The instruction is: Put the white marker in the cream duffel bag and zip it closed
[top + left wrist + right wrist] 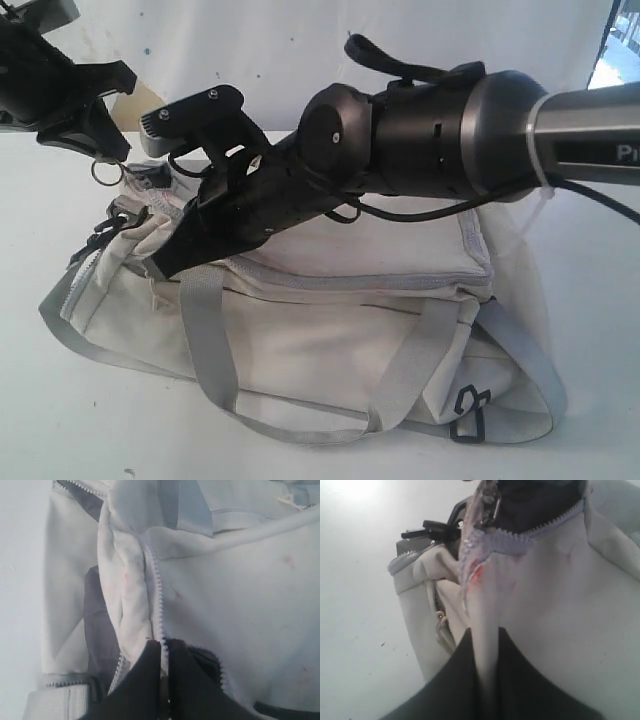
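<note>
Bag: the cream bag (330,330) lies lengthwise on the white bench (60,420), its grey handles (205,340) flopped down the near side.
Marker: we see no marker in any view, and we cannot tell whether it is inside the bag or somewhere else.
Left pincer: the left pincer (165,647) has its jaws together. The zipper (159,605) runs straight in between them, so we judge it clamped on the bag's zipper edge at the left end.
Right pincer: the right pincer (485,640) reaches across the top of the bag and is clamped on a fold of its cloth just beside the mouth.
Mouth: the zipper teeth stand apart near both pincers, with dark lining (535,505) showing. We judge the bag not yet zipped.
Handling, bag: it is soft, limp cloth that lifts and creases wherever it is pinched. We expect one pincer must hold the end taut while the other draws the zipper along.
Best hold, bag: the zipper tape or the seam beside it, not a loose panel.
Handling, marker: we expect it to be slim, light, hard and smooth, so likely to roll or slip. We would take it across the middle of the barrel.
</note>
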